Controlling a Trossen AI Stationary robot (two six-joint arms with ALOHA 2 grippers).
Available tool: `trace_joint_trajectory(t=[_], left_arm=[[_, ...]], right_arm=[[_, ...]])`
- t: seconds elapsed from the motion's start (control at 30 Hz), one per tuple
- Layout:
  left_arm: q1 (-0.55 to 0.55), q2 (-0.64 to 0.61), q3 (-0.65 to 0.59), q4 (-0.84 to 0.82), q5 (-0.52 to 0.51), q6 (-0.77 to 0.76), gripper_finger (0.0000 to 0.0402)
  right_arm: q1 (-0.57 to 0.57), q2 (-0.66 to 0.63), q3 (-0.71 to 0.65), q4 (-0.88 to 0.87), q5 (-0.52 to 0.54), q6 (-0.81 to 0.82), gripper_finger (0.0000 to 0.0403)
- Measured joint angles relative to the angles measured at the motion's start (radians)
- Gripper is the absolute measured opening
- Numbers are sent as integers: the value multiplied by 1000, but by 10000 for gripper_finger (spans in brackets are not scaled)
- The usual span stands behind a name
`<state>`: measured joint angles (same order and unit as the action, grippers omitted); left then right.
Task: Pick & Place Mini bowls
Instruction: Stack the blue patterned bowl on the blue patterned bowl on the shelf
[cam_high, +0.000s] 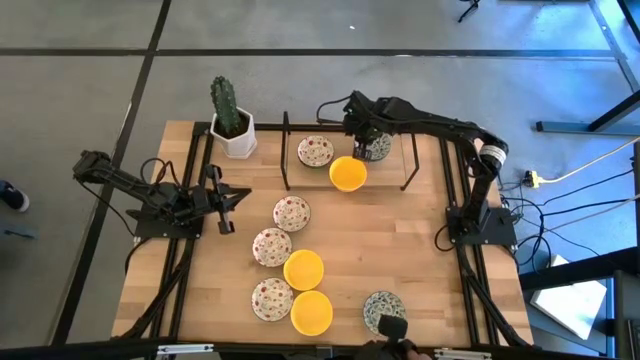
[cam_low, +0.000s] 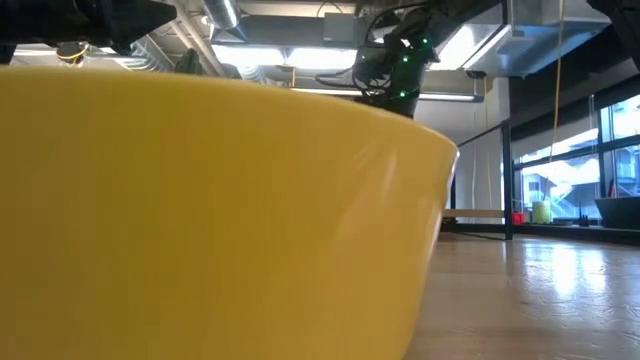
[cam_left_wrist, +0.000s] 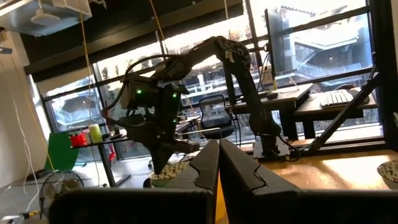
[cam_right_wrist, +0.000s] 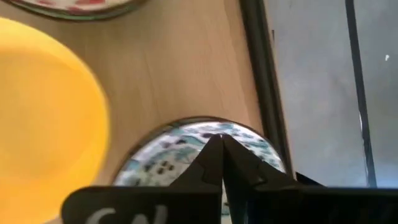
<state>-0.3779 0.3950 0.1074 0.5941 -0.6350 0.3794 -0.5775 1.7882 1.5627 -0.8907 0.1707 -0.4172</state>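
1. Mini bowls, high view: nine show, six on the wooden table (cam_high: 400, 250) and three on a raised shelf. Near the far edge, a red-speckled bowl (cam_high: 315, 151) lies beside a yellow bowl (cam_high: 347, 173), and a grey-green patterned bowl (cam_high: 377, 147) lies under the right gripper (cam_high: 362, 150). Its fingers look pressed together over that bowl; whether they pinch the rim cannot be told here.
2. Toward the near edge, three more red-speckled bowls (cam_high: 291, 212) run in a loose line, with two yellow bowls (cam_high: 303, 269) beside them and a second grey-green bowl (cam_high: 384, 309) at the near edge. A cactus in a white pot (cam_high: 232, 125) stands at the far left corner.
3. The left gripper (cam_high: 226, 210) waits over the table's left side, fingers together, nothing between them.
4. Low view: the side of a yellow bowl (cam_low: 210, 220) fills most of the picture, very close. Above its rim the right arm (cam_low: 395, 60) reaches down with small green lights on it; its gripper is hidden.
5. Left wrist view: the left arm's own fingers (cam_left_wrist: 239, 168) meet, holding nothing. Across the table the right arm (cam_left_wrist: 211, 56) bends down over the patterned bowl (cam_left_wrist: 169, 172).
6. Right wrist view: the right arm's fingers (cam_right_wrist: 236, 165) are closed to a point directly above the grey-green patterned bowl (cam_right_wrist: 168, 155), which sits on the raised shelf near its edge rail. The yellow bowl (cam_right_wrist: 46, 112) lies close beside it, and a sliver of a red-speckled bowl (cam_right_wrist: 81, 6) lies beyond.
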Motion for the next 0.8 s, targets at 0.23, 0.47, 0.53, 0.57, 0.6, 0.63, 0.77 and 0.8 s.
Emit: trace_joint_trajectory(t=[0.23, 0.47, 0.53, 0.57, 0.6, 0.63, 0.77, 0.8], left_arm=[[0, 0, 0, 1, 0, 0, 4], [0, 0, -1, 16, 0, 34, 8], [0, 0, -1, 16, 0, 26, 6], [0, 0, -1, 16, 0, 25, 5], [0, 0, -1, 16, 0, 25, 4], [0, 0, -1, 16, 0, 23, 4], [0, 0, -1, 16, 0, 11, 6], [0, 0, -1, 16, 0, 1, 8]], right_arm=[[-19, 0, 0, -20, -102, -80, 4], [-35, 0, 0, -20, -145, -93, 4], [-34, 0, 0, -21, -148, -82, 4], [-33, 0, 0, -24, -157, -75, 4], [-28, 0, 0, -29, -170, -70, 4], [-25, 0, 0, -34, -181, -68, 4], [-10, 1, 0, -44, -183, -64, 4], [-6, 1, 0, -43, -183, -63, 4]])
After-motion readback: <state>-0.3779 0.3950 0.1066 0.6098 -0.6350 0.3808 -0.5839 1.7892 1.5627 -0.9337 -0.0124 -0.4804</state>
